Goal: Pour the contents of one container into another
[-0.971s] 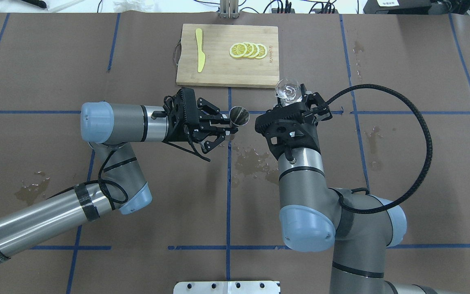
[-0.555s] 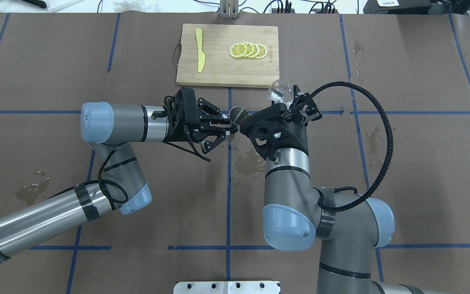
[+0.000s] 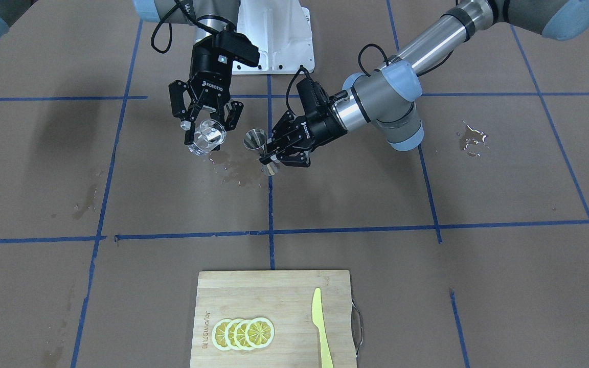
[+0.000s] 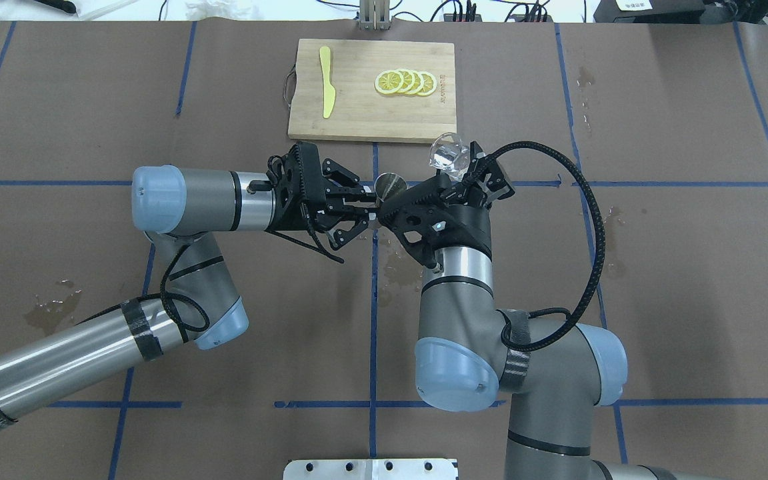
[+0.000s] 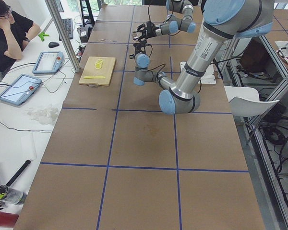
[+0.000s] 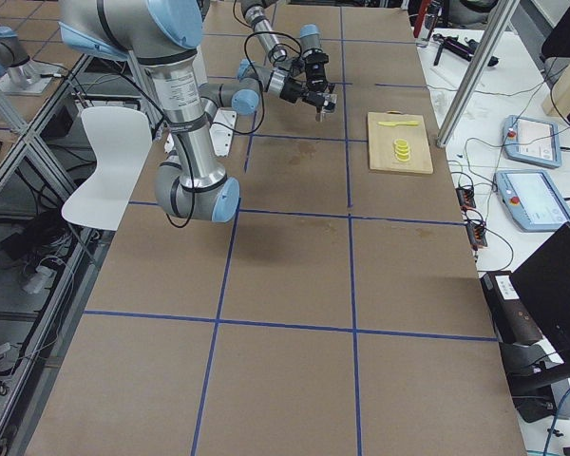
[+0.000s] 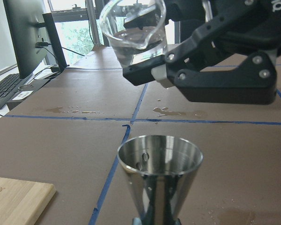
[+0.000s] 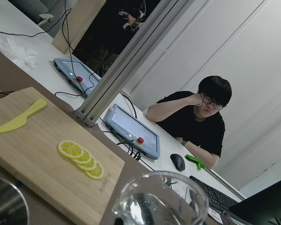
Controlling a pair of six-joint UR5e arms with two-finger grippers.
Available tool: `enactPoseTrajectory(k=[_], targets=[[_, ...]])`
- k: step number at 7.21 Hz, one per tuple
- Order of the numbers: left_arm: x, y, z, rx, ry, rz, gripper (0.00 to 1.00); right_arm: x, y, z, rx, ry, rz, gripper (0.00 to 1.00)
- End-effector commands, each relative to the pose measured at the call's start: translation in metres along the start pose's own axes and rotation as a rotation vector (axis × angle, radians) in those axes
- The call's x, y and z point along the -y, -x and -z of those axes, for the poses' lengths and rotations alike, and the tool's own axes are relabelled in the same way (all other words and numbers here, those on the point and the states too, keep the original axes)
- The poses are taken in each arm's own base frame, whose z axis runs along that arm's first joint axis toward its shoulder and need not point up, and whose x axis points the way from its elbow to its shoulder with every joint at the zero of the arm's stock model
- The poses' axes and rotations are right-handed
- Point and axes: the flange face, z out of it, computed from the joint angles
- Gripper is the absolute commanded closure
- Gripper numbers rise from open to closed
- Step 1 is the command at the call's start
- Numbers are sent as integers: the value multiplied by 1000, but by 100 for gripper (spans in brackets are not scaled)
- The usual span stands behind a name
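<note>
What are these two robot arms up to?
The fingers of the right gripper hold a clear glass tumbler with some water in it, tipped slightly, just above and beside a steel jigger held open end up by the left gripper. No water is flowing yet; wet patches mark the table below.

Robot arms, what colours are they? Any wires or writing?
Both are silvery-grey tubes with pale blue joint caps. The left arm wears black tape bands; a black cable loops off the right arm. The left gripper and right gripper are black, lettered ROBOTIQ in white.
</note>
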Motion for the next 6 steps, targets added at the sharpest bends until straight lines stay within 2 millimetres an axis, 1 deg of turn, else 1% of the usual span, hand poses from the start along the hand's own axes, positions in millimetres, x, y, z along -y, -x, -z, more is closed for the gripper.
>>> enactPoseTrajectory(k=[1, 3, 5, 6], targets=[[-1, 0, 0, 0, 2, 1, 100, 9, 7, 9, 6, -16, 31, 100], [-1, 0, 0, -1, 1, 0, 100, 12, 14, 11, -4, -27, 87, 100], [-1, 0, 0, -1, 3, 1, 100, 24, 17, 14, -25, -27, 129, 100], [-1, 0, 0, -1, 3, 2, 100, 24, 19, 15, -25, -25, 139, 100]])
